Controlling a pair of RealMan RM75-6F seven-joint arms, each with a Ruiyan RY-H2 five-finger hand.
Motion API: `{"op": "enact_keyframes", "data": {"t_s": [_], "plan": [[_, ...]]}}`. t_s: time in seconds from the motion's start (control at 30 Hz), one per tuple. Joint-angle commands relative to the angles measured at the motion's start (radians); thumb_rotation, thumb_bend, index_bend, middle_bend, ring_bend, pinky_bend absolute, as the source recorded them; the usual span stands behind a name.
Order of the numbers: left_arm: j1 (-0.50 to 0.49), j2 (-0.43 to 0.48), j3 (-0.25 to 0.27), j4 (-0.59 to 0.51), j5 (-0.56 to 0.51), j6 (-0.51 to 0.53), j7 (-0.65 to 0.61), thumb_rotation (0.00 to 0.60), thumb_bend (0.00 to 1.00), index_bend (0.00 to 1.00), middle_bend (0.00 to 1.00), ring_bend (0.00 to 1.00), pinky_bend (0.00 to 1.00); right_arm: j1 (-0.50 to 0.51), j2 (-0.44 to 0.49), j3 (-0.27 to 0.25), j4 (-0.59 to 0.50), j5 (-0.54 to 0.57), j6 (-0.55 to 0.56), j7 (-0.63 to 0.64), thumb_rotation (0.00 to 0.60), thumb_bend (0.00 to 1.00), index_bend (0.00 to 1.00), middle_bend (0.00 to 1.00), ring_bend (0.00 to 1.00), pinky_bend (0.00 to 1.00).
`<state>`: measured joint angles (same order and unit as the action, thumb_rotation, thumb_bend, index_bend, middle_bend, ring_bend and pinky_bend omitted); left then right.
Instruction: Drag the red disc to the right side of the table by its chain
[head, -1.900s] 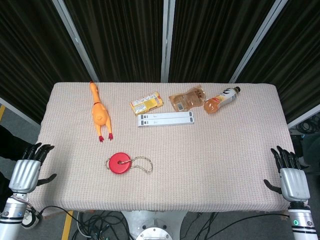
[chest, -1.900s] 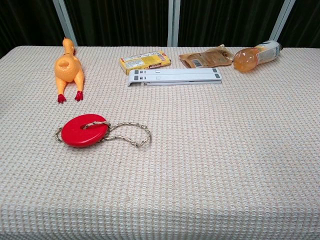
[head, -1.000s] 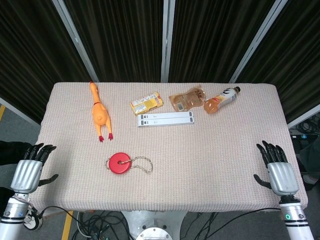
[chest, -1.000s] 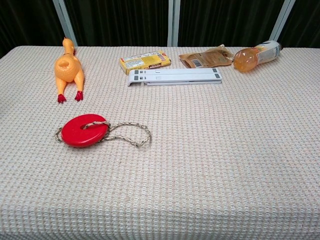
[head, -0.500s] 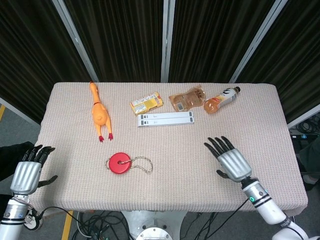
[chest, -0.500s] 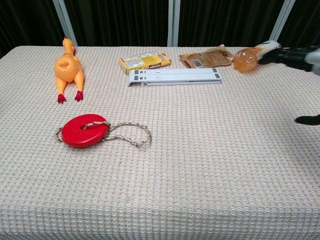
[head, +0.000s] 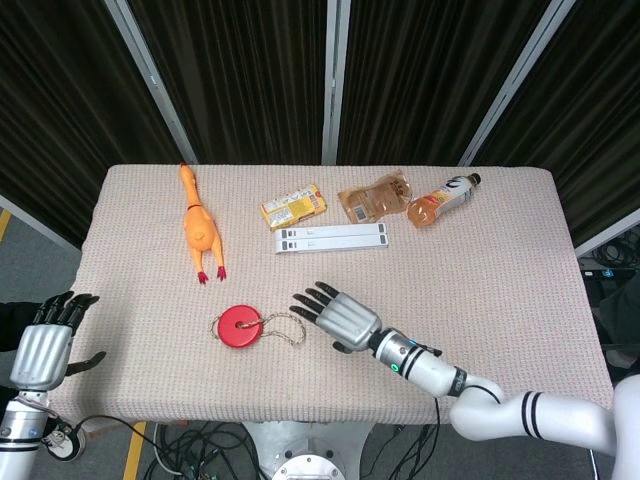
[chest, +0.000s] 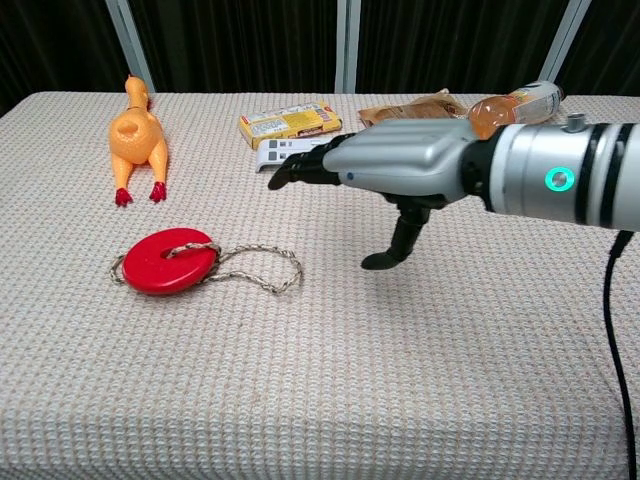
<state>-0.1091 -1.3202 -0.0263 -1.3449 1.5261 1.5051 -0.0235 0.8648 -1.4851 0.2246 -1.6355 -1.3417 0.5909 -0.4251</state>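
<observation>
Right hand (head: 340, 316) hangs palm-down over the table (head: 500, 260), fingers spread and holding nothing, its fingertips near the loose end of the chain (head: 285, 328) but not touching it. From the chest camera the same hand blocks most of the white bar (chest: 283, 150) behind it, and the forearm hides part of the brown packet (chest: 420, 105) and the bottle (chest: 520, 103); whether the palm is off the cloth cannot be judged from the head view. Left hand (head: 45, 345) sits off the table's near left corner, fingers apart, empty, seen only from above. Red disc (head: 239, 326) lies flat at the front left of the table, chain looped through its hole and trailing right. Half a second ago the right hand was well to the right of the disc; it has swept left across the table. Disc, chain, rubber chicken (head: 201, 232) and yellow box (head: 293, 207) have not moved.
</observation>
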Motion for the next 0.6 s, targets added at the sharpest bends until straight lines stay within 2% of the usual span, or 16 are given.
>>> {"op": "enact_keyframes", "data": {"t_s": [0.03,0.2,0.6], "plan": [[0.002,0.000,-0.001,0.003,-0.001,0.003,-0.004,0.600,0.02,0.19,0.17,0.10,0.15,0.055,-0.037,0.002,0.040,0.048,-0.051,-0.010,0.600,0.18,0.00,0.00,0.00,0.00],[0.005,-0.001,-0.001,0.016,-0.006,-0.001,-0.015,0.600,0.02,0.19,0.17,0.10,0.15,0.101,-0.066,-0.025,0.065,0.086,-0.077,-0.009,0.600,0.20,0.00,0.01,0.00,0.00],[0.009,-0.008,-0.002,0.037,-0.010,-0.003,-0.031,0.600,0.02,0.19,0.17,0.10,0.15,0.144,-0.094,-0.097,0.086,0.132,-0.054,-0.019,0.600,0.21,0.00,0.06,0.00,0.00]]}}
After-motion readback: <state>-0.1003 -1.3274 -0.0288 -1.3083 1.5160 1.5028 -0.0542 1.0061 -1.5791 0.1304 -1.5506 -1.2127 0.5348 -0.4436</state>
